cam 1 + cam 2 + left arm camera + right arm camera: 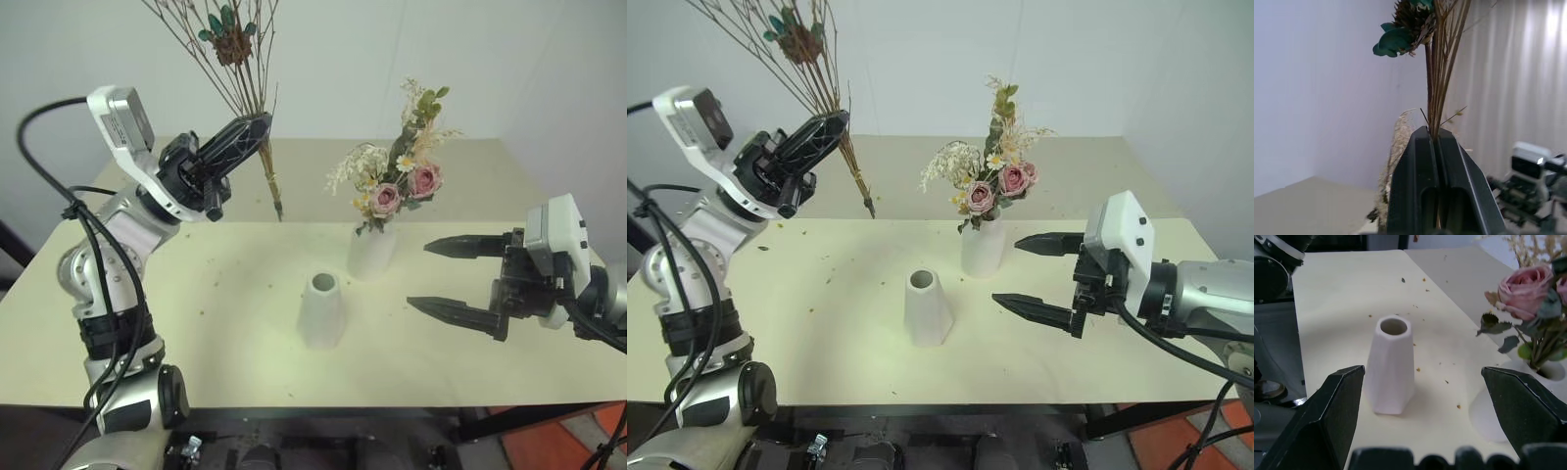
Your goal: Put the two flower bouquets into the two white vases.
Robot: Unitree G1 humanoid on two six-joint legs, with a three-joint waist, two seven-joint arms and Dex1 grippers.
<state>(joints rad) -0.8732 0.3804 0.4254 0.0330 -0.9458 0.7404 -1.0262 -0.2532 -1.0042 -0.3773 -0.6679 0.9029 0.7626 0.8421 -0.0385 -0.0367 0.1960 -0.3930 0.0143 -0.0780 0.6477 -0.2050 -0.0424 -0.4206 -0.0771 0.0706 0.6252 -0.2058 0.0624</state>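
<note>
**Vases and contents**

Cone-shaped vase (322, 309): empty, near centre of table (196, 294).
Rounder vase (371, 251): just beyond, to its right; held rose bouquet (394, 176).
Twig bouquet (235, 73): aloft far left, stems pinched in left gripper (253, 130).
Right gripper (443, 277): spread wide, empty, right of vases.

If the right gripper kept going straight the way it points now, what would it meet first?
Most likely the cone-shaped vase: it stands ahead of the open right gripper, nearer one finger. The vase holding the pink rose bouquet sits off to the other side. Depth is uncertain.
</note>
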